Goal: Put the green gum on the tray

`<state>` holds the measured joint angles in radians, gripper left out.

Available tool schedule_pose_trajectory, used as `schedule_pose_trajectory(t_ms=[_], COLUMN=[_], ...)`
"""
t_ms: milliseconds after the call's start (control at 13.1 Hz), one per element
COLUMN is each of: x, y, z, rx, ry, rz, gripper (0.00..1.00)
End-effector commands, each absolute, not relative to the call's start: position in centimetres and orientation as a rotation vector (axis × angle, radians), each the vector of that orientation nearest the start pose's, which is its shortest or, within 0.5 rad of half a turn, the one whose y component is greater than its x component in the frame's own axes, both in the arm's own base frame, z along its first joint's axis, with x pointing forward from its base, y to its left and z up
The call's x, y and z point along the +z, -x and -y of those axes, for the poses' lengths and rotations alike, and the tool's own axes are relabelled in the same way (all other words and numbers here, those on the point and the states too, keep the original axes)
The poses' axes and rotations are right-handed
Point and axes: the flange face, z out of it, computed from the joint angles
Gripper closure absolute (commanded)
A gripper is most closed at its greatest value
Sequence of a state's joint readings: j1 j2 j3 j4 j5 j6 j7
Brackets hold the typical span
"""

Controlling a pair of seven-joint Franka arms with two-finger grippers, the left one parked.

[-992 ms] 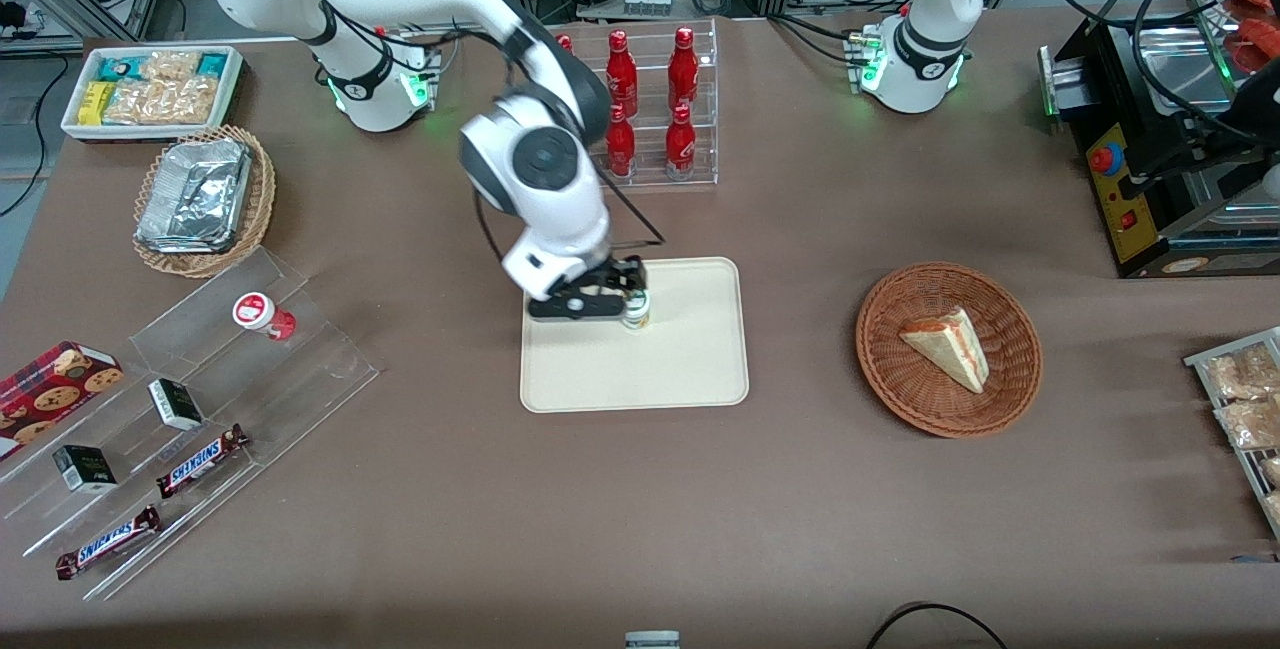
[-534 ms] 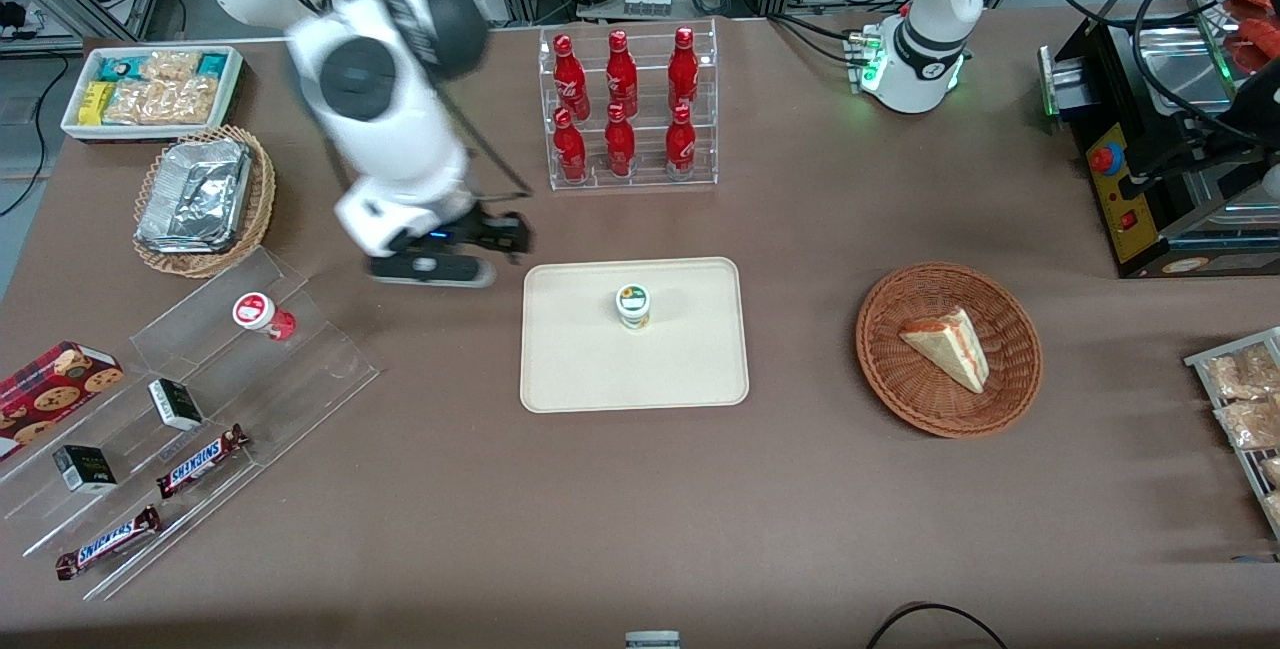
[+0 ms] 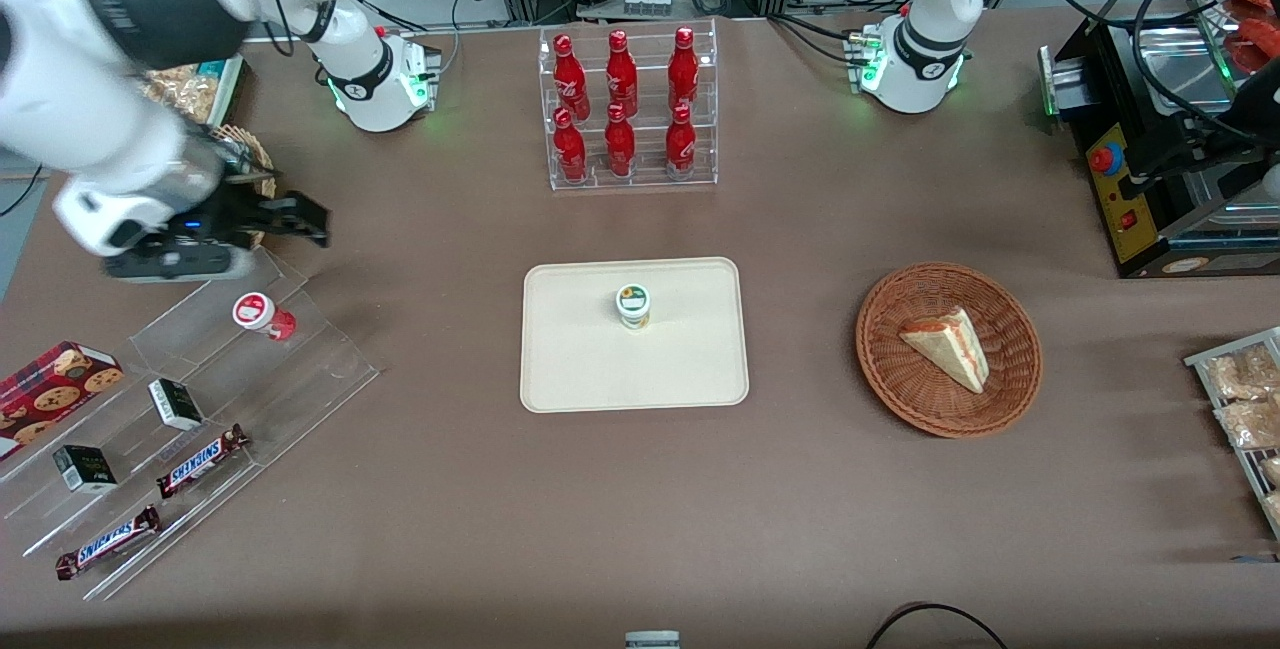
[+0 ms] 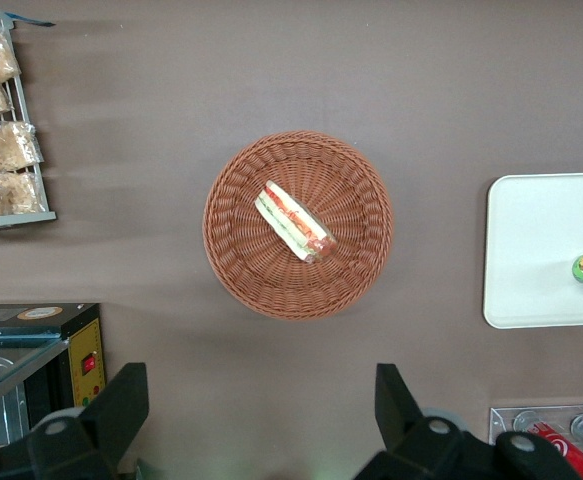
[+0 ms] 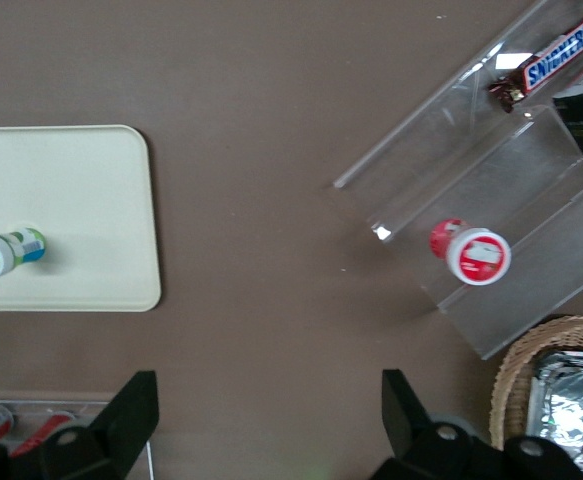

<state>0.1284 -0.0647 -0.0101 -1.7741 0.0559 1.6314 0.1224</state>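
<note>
The table point(image 3: 640, 529) fills the front view. At frame centre lies the tray point(image 3: 690, 369), with the green gum point(image 3: 633, 306) standing upright on it, slightly above the tray's middle. At the upper left the gripper point(image 3: 300, 219) hangs spread wide and empty above the clear stand point(image 3: 320, 359), near the red bottle point(image 3: 262, 314).

A matt cream tray point(image 3: 690, 369) holds the glossy plastic green gum point(image 3: 633, 307) on a matt brown table point(image 3: 800, 509).
</note>
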Motion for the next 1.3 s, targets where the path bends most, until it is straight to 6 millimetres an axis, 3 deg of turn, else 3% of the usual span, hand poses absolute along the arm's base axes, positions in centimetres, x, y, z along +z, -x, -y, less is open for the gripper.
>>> schedule_pose_trajectory(t_ms=[0,153,458,916,1221], x=[57.7,58.3,59.3,59.7,58.8], y=[-52.2,-52.5,-53.0,-54.8,-55.9], z=[-2.9,-0.5,2.5,3.3,2.9], rx=[0.147,0.123,0.087,0.07,0.089], ry=[3.061,3.064,3.074,3.12,3.119], rz=[0.01,-0.033,-0.043,-0.037,-0.025], gripper=[0.01,0.01,0.0,0.0,0.0])
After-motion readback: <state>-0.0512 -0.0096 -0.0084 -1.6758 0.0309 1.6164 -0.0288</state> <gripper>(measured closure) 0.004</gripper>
